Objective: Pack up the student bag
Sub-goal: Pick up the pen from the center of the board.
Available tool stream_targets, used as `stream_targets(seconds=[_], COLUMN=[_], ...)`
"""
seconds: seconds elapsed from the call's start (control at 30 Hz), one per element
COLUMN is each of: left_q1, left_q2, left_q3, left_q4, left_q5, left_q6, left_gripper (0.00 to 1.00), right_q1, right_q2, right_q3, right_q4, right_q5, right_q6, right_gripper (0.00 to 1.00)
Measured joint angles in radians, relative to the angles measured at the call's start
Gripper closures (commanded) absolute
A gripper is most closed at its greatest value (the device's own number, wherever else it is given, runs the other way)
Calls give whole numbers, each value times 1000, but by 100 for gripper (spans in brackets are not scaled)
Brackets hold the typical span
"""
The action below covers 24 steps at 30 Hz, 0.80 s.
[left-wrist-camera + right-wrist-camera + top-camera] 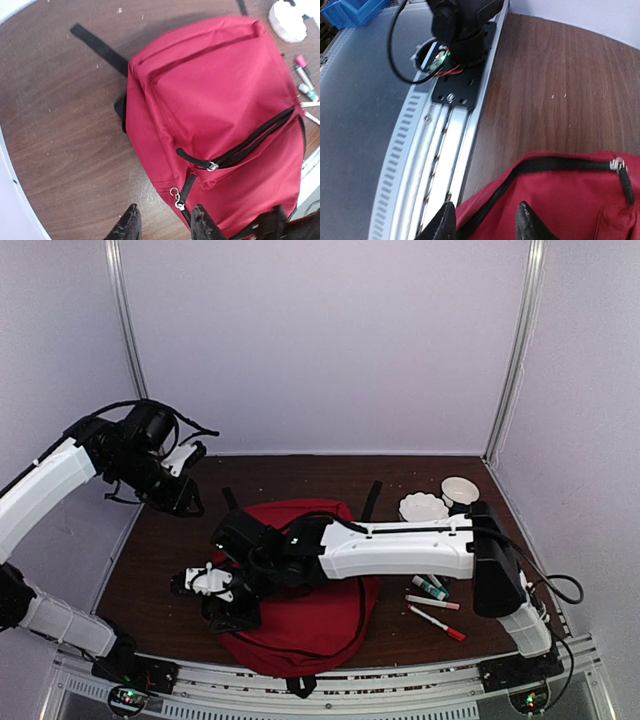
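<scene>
The student bag [300, 640] lies flat on the table [160, 560]. Over the bag's near left edge the right gripper [485, 220] stands spread and empty. Left of the bag, raised, the left gripper [162, 222] is spread too, holding nothing. The bowls [425, 507] and pens [435, 620] lie right of the bag, so the packing looks hardly begun

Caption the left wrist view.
Open left gripper overlooking the red student bag on the wooden table, markers beside it.
</scene>
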Motion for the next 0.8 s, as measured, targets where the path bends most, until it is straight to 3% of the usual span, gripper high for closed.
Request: stream_targets(seconds=[0.23,0.33,0.43,0.5,0.6,0.8], left_q1=[-7,-29,-59,-76,-111,-240], left_q2=[-104,-105,-47,28,141,299], left_q3=[-96,-134,-124,-93,-64,-48], left_q4=[137,230,296,324,367,399], left_q5=[23,28,25,26,29,35], left_q6=[27,61,106,132,174,242], left_gripper=[64,65,66,66,66,68], right_q1=[-77,-162,-295,-393,-549,-718], right_q2=[-454,-636,-743,-775,-819,-947], right_q3=[-367,-467,-533,-573,-679,-830], right_q4=[-76,-90,-116,-134,-149,-186], right_q5=[-30,-24,-23,-24,-20,13], right_q6=[-87,-99,-93,-86,-75,-75], right_gripper=[57,49,33,2,0,2])
